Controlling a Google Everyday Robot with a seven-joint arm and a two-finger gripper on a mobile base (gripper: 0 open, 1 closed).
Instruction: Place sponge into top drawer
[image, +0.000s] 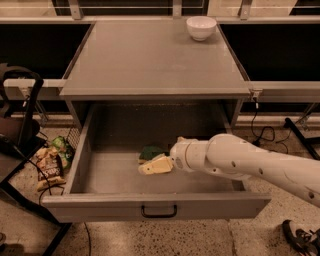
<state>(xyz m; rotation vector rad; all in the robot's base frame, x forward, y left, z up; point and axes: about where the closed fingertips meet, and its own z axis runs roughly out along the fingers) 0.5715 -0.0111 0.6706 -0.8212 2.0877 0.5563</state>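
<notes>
A: Wide grey top drawer (100, 206) stands open. Claw (166, 163) on white arm reaches inside, low over the floor, likely for a gentle set-down
B: Green-topped yellow foam sponge (150, 152)?
A: At claw's tip, inside drawer. Grip: released

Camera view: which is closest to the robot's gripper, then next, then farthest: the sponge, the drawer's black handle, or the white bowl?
The gripper is inside the open top drawer.
1. Sponge: right at its tip, inside the drawer.
2. Black handle: on the drawer's front panel, nearer the camera.
3. White bowl: back right of the cabinet top.
</notes>
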